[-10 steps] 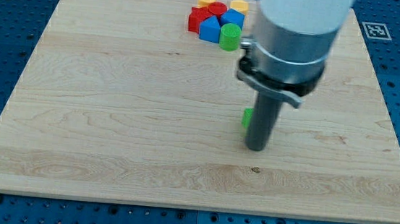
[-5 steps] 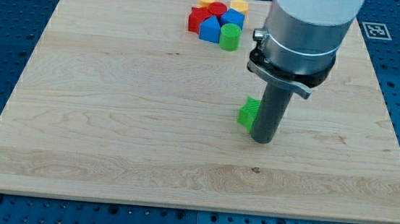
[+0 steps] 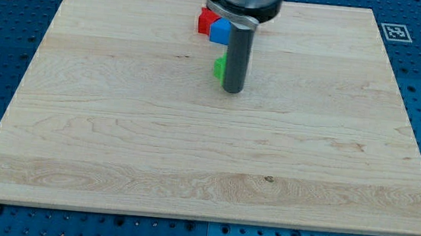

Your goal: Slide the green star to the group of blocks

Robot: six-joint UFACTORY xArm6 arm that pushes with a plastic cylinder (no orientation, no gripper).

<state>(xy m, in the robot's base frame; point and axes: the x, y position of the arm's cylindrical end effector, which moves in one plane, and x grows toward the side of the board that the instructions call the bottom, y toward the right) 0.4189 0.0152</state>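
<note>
My tip [image 3: 232, 90], which has no jaws, has pushed the green star [image 3: 219, 67] farther away, now near the block group [image 3: 212, 26].

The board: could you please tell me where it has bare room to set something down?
The wooden board is bare below my tip and along the view's left and right. It is crowded only at top centre, where the green star, blue block and red block sit.

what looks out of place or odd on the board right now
Nothing stands out as damaged or spilled. The green star sits apart from the group, just below the blue block and red block, and is mostly hidden behind the rod. My tip rests against the star's right side. The rest of the group is hidden by the arm.
</note>
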